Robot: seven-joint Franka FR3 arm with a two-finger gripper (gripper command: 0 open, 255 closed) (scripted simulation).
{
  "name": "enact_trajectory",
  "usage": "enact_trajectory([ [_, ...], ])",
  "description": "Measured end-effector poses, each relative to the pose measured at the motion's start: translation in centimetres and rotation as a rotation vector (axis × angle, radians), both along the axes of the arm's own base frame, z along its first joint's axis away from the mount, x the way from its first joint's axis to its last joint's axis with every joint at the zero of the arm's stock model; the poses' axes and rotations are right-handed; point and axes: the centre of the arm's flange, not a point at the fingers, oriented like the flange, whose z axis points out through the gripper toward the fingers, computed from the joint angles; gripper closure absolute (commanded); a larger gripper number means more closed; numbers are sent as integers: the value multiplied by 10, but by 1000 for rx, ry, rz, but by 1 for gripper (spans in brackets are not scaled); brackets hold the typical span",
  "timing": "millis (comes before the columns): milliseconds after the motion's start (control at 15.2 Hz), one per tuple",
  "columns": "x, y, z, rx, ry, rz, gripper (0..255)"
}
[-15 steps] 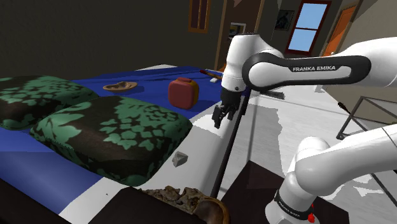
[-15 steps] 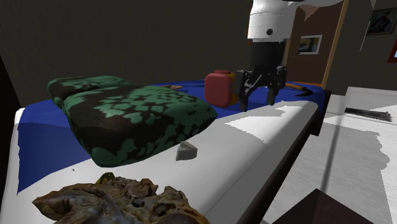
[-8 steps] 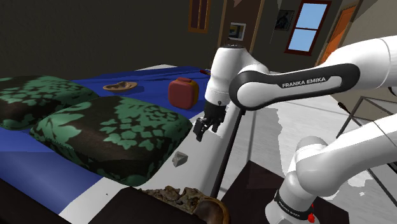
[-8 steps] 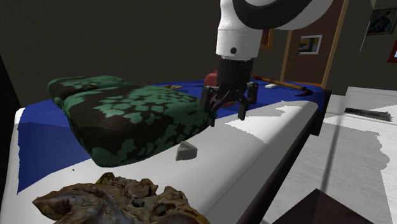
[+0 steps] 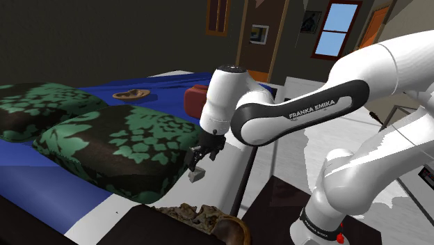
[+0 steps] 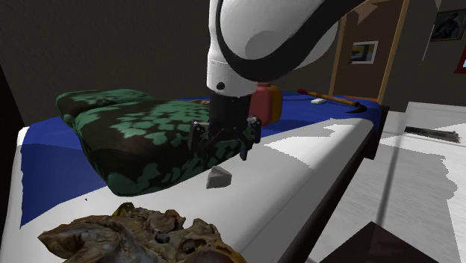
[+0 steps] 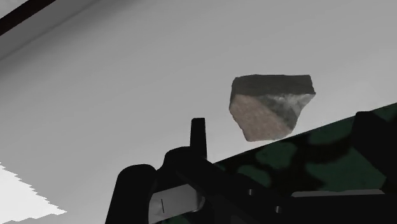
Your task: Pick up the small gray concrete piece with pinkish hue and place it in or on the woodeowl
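End effector (image 6: 222, 149): opened wide, nothing gripped, poised just above the piece.
Piece (image 6: 218, 178): laid on the bed (image 6: 314, 164), near the pillow (image 6: 164, 138).

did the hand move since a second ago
Yes. In the shoulder view the hand has come down and toward that view's left, from beside the red container to just above the small grey piece.
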Motion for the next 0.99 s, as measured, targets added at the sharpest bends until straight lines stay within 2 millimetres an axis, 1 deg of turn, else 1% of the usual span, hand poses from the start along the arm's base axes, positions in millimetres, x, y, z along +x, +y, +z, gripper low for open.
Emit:
enact_trajectory([
  [66, 3, 6, -5, 3, -4, 0, 0],
  [198, 5, 10, -15, 6, -6, -1, 0],
  [528, 12, 11, -39, 7, -8, -1, 0],
  [660, 13, 11, -43, 7, -8, -2, 0],
  [924, 13, 11, -44, 7, -8, -2, 0],
  [990, 13, 11, -44, 7, -8, -2, 255],
])
